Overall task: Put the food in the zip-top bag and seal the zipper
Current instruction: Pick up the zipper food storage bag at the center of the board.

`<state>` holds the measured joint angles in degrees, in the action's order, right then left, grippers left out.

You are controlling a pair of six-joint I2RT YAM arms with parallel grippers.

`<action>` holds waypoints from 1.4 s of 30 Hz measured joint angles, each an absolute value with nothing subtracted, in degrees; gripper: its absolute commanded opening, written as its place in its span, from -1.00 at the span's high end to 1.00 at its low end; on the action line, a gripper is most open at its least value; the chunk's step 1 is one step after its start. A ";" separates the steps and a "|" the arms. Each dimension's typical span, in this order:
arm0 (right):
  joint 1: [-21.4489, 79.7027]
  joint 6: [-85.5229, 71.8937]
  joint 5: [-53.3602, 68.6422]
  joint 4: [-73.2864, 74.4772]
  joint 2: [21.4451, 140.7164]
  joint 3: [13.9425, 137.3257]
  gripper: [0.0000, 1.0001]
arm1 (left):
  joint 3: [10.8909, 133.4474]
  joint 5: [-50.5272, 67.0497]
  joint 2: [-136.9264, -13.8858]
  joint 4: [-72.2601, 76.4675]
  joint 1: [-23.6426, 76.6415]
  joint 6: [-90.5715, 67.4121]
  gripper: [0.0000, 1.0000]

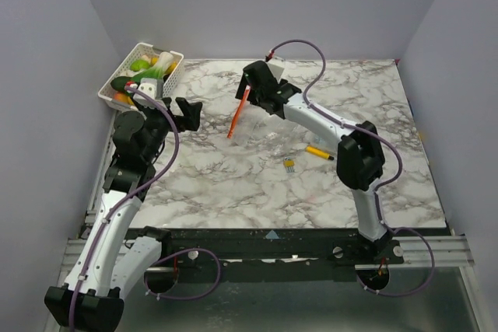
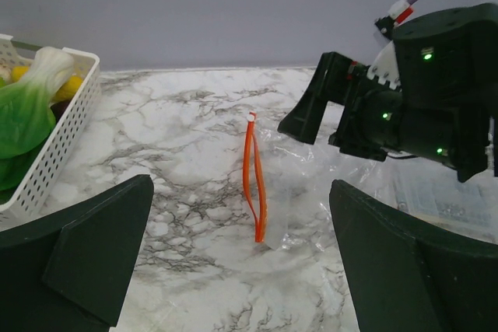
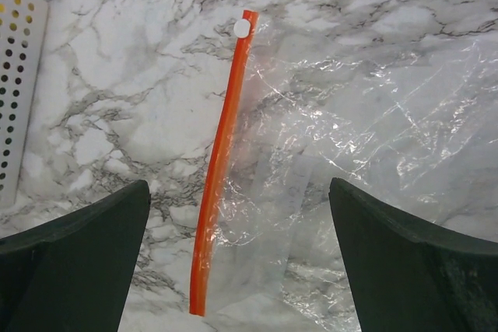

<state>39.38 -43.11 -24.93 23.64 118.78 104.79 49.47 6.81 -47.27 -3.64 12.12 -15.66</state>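
Top view: the food (image 1: 144, 68) is seen piled in the white basket (image 1: 175, 69) at the table's (image 1: 233, 184) far left corner, and the zip-top bag (image 1: 268, 136) is laid flat mid-table.

Left wrist: the left pincer (image 2: 241, 184) is spread wide, nothing held, and pointed at the zipper (image 2: 253, 180).

Right wrist: the right pincer (image 3: 239, 184) is parted wide above the bag, nothing gripped.

No readable text, labels, brands, numbers or signs on anything in view
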 measured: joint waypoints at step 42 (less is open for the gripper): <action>47.20 -18.79 -46.28 33.41 146.69 133.05 -0.48 | 49.34 5.15 -45.52 -3.55 12.14 -15.75 -0.97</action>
<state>47.20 -18.79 -46.28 33.41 146.69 133.05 49.34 5.15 -45.52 -3.55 12.14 -15.75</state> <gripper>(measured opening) 0.789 0.983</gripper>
